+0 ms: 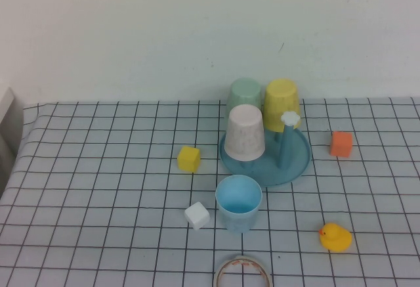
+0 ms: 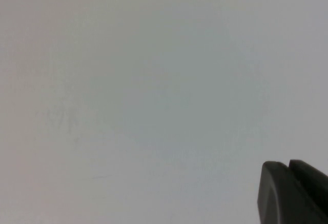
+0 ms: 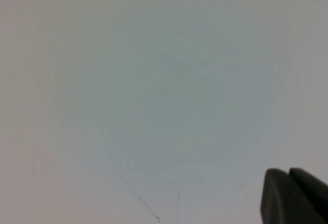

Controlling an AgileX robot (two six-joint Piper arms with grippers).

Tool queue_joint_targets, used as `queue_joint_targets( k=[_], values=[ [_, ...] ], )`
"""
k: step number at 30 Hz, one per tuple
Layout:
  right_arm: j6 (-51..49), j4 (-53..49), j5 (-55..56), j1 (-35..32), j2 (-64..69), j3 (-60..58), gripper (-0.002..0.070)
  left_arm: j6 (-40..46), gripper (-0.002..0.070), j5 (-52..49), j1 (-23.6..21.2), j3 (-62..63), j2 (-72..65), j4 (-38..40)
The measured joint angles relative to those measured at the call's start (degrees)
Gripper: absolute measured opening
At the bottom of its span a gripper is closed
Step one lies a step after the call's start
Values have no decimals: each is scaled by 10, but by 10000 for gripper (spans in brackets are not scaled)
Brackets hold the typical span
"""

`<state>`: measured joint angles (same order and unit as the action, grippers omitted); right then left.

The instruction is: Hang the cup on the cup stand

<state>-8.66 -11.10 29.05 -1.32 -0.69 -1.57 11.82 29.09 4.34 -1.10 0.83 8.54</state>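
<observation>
The light blue cup point(image 1: 238, 202) stands upright, mouth up, on the checked cloth just in front of the cup stand point(image 1: 292, 163). The stand's teal base carries a mint green cup point(image 1: 245, 94), a yellow cup point(image 1: 282, 103) and a speckled white-pink cup point(image 1: 245, 132), all upside down on pegs. One free peg with a white cap point(image 1: 290, 118) stands at its right. Neither arm shows in the high view. My left gripper point(image 2: 288, 166) and my right gripper point(image 3: 288, 172) each show two dark fingertips pressed together, holding nothing, facing a blank pale wall.
A yellow cube point(image 1: 189, 159) lies left of the stand, a white cube point(image 1: 197, 215) left of the blue cup, an orange cube point(image 1: 341, 144) right of the stand. A yellow rubber duck point(image 1: 335, 237) sits front right. A tape roll point(image 1: 242, 272) lies at the front edge.
</observation>
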Motion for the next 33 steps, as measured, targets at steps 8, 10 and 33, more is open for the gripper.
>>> queue_joint_targets(
  k=[8, 10, 33],
  values=[
    [71, 99, -166, 0, 0, 63, -1, -27, -1, -162, 0, 102, 0, 4],
    [100, 104, -217, 0, 6, 101, -1, -30, -1, -209, 0, 158, -8, 4],
    [427, 442, -537, 0, 507, 233, -1, -40, 0, -402, 0, 168, -270, 18]
  ],
)
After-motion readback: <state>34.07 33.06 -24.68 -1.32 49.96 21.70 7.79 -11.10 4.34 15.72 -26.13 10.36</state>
